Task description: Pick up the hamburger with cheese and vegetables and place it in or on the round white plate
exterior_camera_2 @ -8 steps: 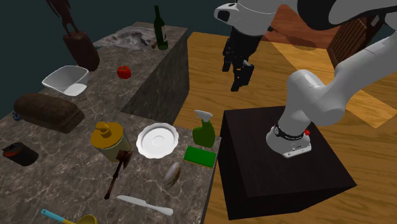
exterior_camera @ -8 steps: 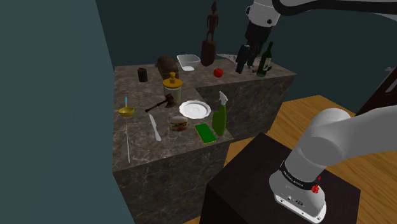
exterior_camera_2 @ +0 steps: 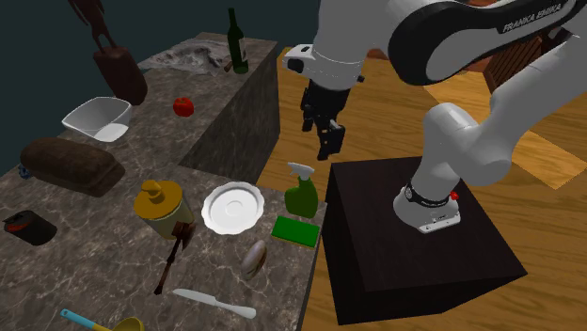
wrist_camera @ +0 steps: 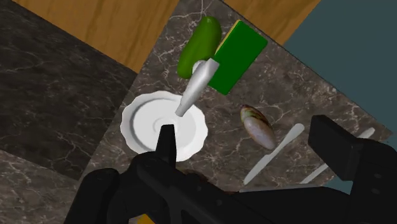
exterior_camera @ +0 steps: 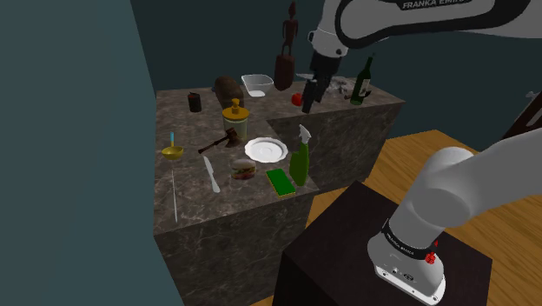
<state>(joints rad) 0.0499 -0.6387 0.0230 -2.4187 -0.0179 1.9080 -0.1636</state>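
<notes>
In the shoulder view the burger lies on the counter, just in front and left of the plate, with the knife to its left and the sponge to its right. The spray bottle stands behind the sponge, right of the plate. The jar stands behind the plate, leftward.

Shoulder view: I note the claw covers part of the tomato; second exterior view: statue cut off by top edge; yellow bowl cut off by bottom edge; hamburger fillings too small to tell.
</notes>
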